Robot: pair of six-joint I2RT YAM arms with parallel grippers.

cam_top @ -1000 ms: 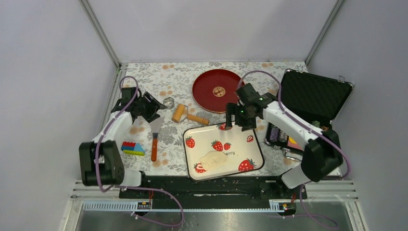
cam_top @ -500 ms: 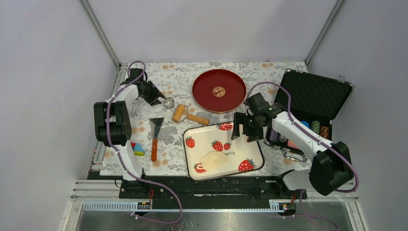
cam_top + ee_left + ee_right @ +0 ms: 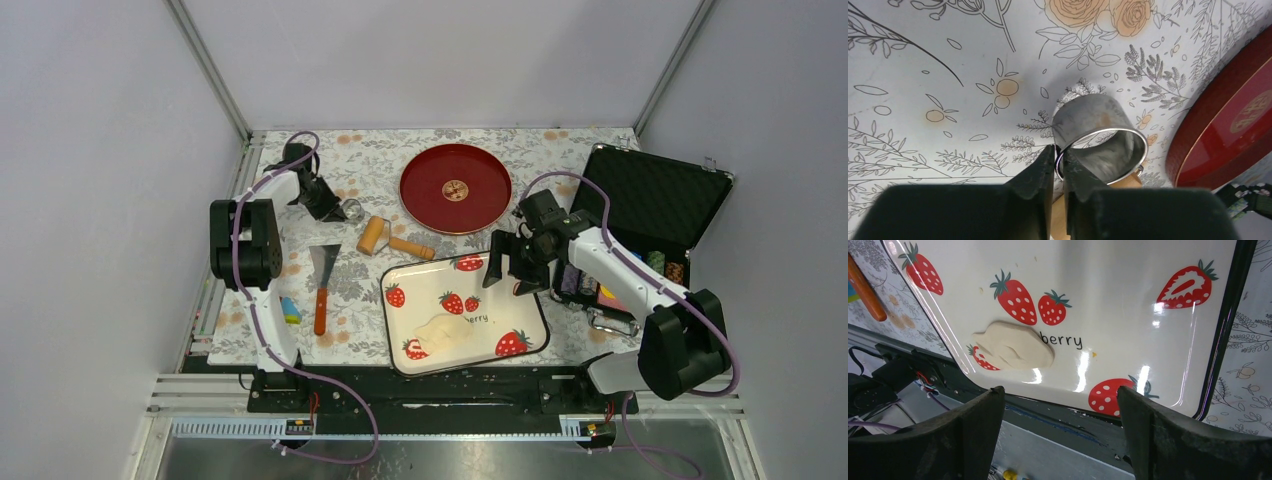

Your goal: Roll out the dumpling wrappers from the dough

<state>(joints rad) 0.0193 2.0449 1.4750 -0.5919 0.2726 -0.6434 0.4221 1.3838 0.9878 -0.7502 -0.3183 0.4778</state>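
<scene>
The dough (image 3: 1013, 346) lies on the strawberry tray (image 3: 1148, 315), below my wide-spread right gripper (image 3: 1060, 392), not touching. My left gripper (image 3: 1059, 165) pinches the metal ring (image 3: 1098, 125).

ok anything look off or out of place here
Nothing spilled or broken. The dough is a ragged, lopsided patch toward the near left corner of the strawberry tray, overlapping a printed strawberry. The left gripper pinches the metal ring cutter by its wall.
</scene>
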